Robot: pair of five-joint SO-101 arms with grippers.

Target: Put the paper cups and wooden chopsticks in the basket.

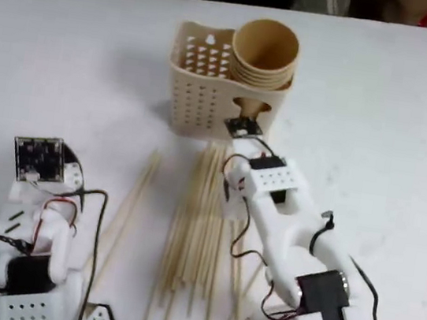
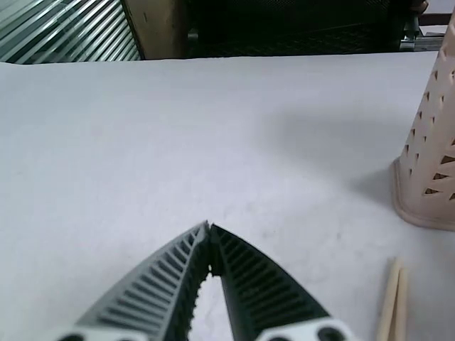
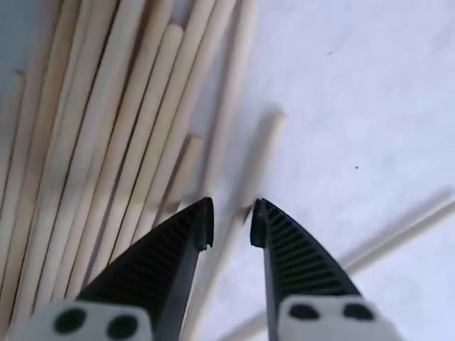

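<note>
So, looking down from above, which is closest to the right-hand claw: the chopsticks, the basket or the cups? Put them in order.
From the right gripper, by the high view:
1. Chopsticks, spread right under it.
2. Basket, just beyond the arm's tip.
3. Cups, stacked in the basket's right side, farthest.

Nested tan paper cups (image 1: 265, 52) stand in the cream perforated plastic basket (image 1: 195, 94), with pale wooden chopsticks (image 1: 196, 229) scattered flat nearby.

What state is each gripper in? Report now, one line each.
Left gripper: shut, empty.
Right gripper: open, one chopstick between its jaws, not gripped.
</note>
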